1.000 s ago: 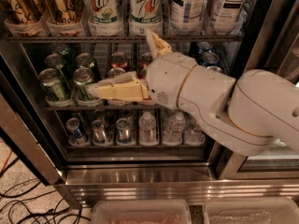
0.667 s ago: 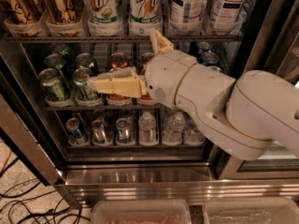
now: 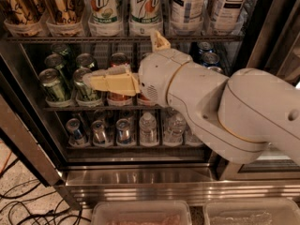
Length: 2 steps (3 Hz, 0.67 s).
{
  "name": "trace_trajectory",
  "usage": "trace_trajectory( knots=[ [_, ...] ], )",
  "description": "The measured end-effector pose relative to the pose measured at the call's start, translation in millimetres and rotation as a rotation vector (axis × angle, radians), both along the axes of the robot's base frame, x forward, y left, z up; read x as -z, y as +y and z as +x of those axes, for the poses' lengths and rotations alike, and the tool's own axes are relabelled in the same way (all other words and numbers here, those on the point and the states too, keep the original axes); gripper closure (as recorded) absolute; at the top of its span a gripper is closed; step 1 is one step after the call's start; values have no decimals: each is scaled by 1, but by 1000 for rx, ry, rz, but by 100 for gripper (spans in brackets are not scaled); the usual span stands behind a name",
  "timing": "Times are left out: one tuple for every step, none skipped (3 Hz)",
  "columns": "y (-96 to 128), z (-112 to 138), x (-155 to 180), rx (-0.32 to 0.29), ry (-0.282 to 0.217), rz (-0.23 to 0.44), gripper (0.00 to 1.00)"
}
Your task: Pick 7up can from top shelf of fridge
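Two tall white 7up cans (image 3: pixel 104 8) (image 3: pixel 145 7) stand side by side in clear cup trays on the top shelf (image 3: pixel 70 39) of the fridge (image 3: pixel 140 184). My gripper (image 3: pixel 121 56) is in front of the middle shelf, just below the top shelf's front bar. It is open and empty. One cream finger (image 3: pixel 110 81) points left across the short cans. The other finger (image 3: pixel 158 39) points up and reaches the bar under the right 7up can. My white arm comes in from the right and hides part of the middle shelf.
Golden-brown cans (image 3: pixel 58 6) stand left of the 7up cans, tall tea cans (image 3: pixel 187 6) right of them. Short green cans (image 3: pixel 54 83) and a red can (image 3: pixel 119 60) fill the middle shelf, small cans and bottles (image 3: pixel 147 128) the lower one. Cables (image 3: pixel 28 205) and clear bins (image 3: pixel 140 214) lie below.
The gripper has risen a little towards the top shelf, its left-pointing finger now higher in front of the middle shelf's cans. The cans have not moved.
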<state>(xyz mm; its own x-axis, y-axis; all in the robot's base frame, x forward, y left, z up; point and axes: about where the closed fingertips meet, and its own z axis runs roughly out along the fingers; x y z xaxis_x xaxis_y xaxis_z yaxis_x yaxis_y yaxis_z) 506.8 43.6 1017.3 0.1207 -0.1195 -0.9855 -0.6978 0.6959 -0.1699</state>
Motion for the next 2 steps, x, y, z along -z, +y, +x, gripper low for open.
trace_trajectory(
  knots=[
    [0,2,-5,14,-18,15,0],
    [4,11,-8,11,-33,53,0]
  ],
)
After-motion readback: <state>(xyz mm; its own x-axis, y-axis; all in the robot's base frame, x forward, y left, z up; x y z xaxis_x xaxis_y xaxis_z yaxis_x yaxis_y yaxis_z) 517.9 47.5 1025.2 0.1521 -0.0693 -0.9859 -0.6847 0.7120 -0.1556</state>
